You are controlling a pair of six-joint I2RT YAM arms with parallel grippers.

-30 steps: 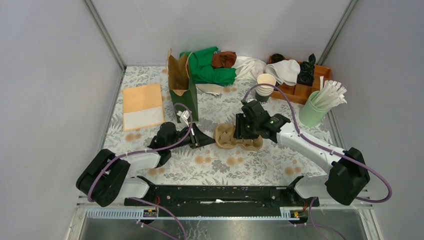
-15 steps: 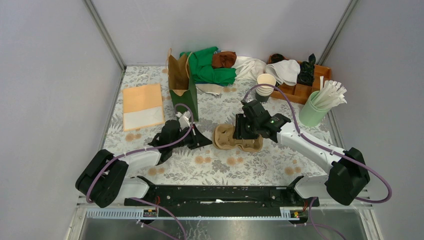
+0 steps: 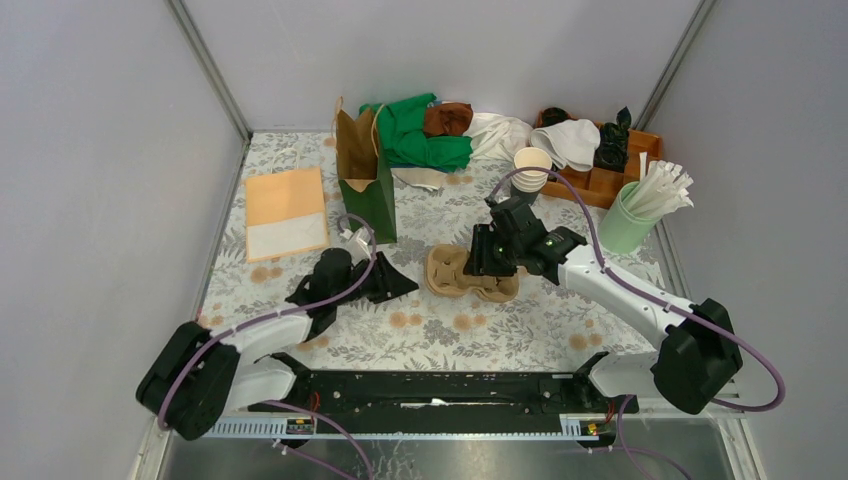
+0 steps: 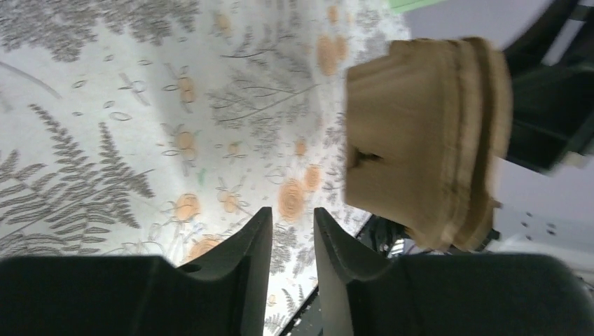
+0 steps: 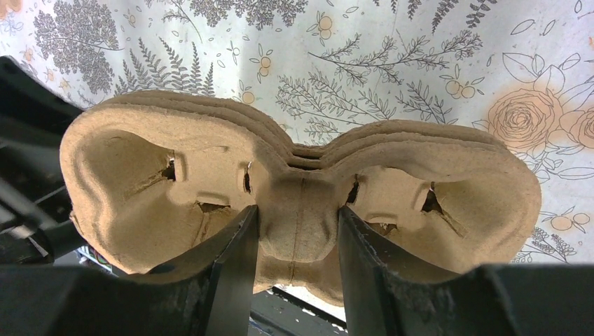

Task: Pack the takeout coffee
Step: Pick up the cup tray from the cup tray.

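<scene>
Right gripper (image 5: pixel 298 217) — clamped on pulp carrier (image 5: pixel 448 210), centre post. Left gripper (image 4: pixel 292 220) — slightly parted, empty, at carrier's nine o'clock.

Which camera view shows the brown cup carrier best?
The right wrist view: the cup carrier fills the frame, both wells visible, pinched at its middle by the right gripper. The top view shows it small and partly hidden; the left wrist view shows one blurred end.

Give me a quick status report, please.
Left gripper open, empty, near carrier. Right gripper shut on carrier's middle. Coffee not in view.
</scene>
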